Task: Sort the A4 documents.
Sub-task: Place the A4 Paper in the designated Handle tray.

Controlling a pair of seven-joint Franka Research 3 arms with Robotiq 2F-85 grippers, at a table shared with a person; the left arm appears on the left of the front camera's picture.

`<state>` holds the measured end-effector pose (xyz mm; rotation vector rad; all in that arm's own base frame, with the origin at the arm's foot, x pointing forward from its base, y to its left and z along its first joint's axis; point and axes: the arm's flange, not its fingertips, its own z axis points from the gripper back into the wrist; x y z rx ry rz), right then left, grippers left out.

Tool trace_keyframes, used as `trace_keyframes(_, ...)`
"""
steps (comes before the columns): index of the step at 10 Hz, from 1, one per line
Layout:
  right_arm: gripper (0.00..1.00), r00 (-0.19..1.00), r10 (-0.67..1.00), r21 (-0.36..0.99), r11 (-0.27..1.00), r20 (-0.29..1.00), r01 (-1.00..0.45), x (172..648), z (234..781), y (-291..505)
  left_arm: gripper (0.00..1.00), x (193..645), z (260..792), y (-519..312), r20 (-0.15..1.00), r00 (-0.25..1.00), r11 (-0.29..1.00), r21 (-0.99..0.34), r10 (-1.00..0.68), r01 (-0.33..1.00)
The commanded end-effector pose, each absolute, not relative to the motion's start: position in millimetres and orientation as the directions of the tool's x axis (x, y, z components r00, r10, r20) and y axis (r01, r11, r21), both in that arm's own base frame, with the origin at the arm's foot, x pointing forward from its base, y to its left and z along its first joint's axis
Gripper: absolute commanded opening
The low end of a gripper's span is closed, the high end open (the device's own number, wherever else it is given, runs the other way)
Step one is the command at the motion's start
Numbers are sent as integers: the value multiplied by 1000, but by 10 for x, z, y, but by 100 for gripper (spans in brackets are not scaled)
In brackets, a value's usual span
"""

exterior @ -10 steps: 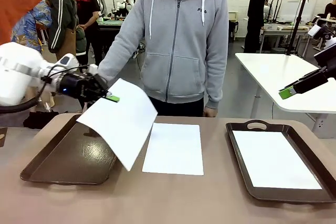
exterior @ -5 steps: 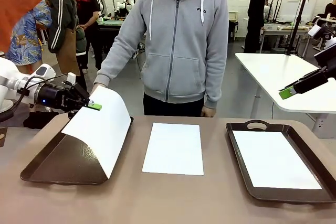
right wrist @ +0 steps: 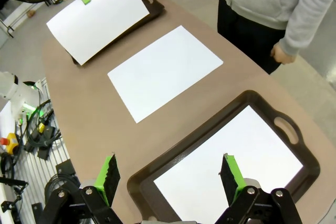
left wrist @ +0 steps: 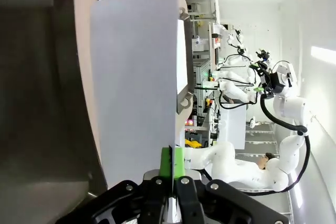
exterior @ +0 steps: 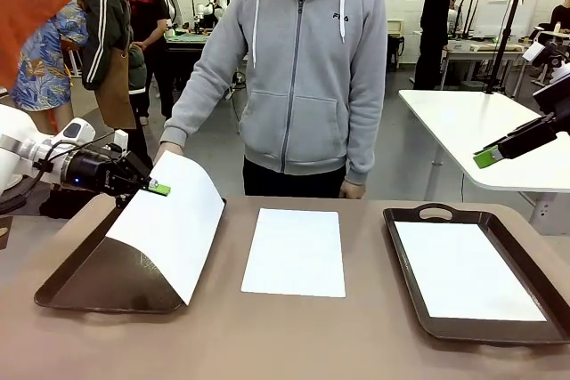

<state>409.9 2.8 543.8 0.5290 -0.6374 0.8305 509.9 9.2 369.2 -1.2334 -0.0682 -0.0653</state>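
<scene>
My left gripper [exterior: 158,189] is shut on the top edge of a white A4 sheet [exterior: 171,224], which curves down over the left dark brown tray [exterior: 98,278]; its lower edge rests near the tray's right side. The left wrist view has the green pads [left wrist: 172,162] pinched on that sheet [left wrist: 136,77]. A second sheet [exterior: 296,250] lies flat on the table between the trays. A third sheet [exterior: 465,269] lies inside the right tray [exterior: 419,213]. My right gripper [exterior: 488,157] hangs open high at the right, and its wrist view looks down on the right tray's sheet [right wrist: 231,161].
A person in a grey hoodie [exterior: 303,68] stands at the far edge, one hand [exterior: 166,149] near the left tray's far rim, the other hand [exterior: 354,190] at the table edge. A white table [exterior: 481,131] stands behind on the right.
My left gripper has carried the sheet leftward from above the left tray's right part to further over the tray and lowered it. The right arm stays still.
</scene>
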Motion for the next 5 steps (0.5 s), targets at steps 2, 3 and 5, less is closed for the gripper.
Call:
trace_keyframes(2,100,510,501,184,564,699,-805,4104,5432,36,1,5272,3588,328,35,999,437,-899,9,28)
trace_keyframes(3,100,510,501,184,564,699,-805,4104,5432,36,1,5301,3558,378,6,1000,479,-878,14,-2)
trace_keyframes(5,100,510,501,184,564,699,-805,4104,5432,36,1,5328,3565,471,-28,999,556,-830,28,-39)
